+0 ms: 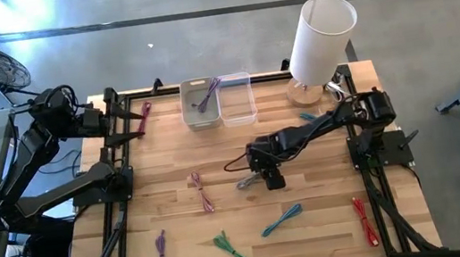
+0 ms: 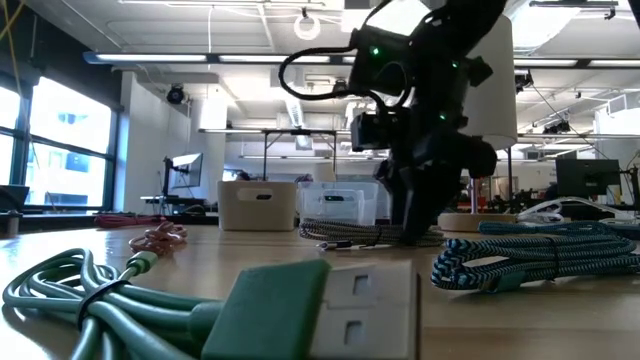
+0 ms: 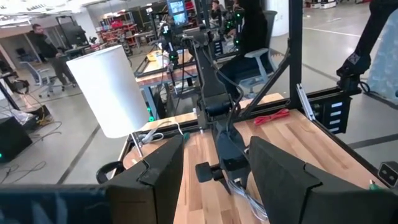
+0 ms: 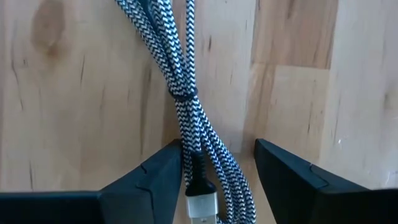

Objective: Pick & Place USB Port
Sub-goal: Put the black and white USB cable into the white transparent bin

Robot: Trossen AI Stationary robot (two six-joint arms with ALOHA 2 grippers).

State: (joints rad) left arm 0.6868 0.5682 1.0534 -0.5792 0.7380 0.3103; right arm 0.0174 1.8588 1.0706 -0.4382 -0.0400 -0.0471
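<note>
Both arms are dark, nearly black, built of boxy links joined by rounded joints. The left arm (image 1: 55,120) rises from a black base beside the surface's (image 1: 314,216) edge, and the right arm (image 1: 329,124) from a matching base at the opposite edge. A thin dark cable loops out from the right arm's wrist, where small green lights glow on the housing. Each gripper, left gripper (image 3: 214,180) and right gripper (image 4: 217,180), carries two broad, matte black fingers with angular, faceted faces.
</note>
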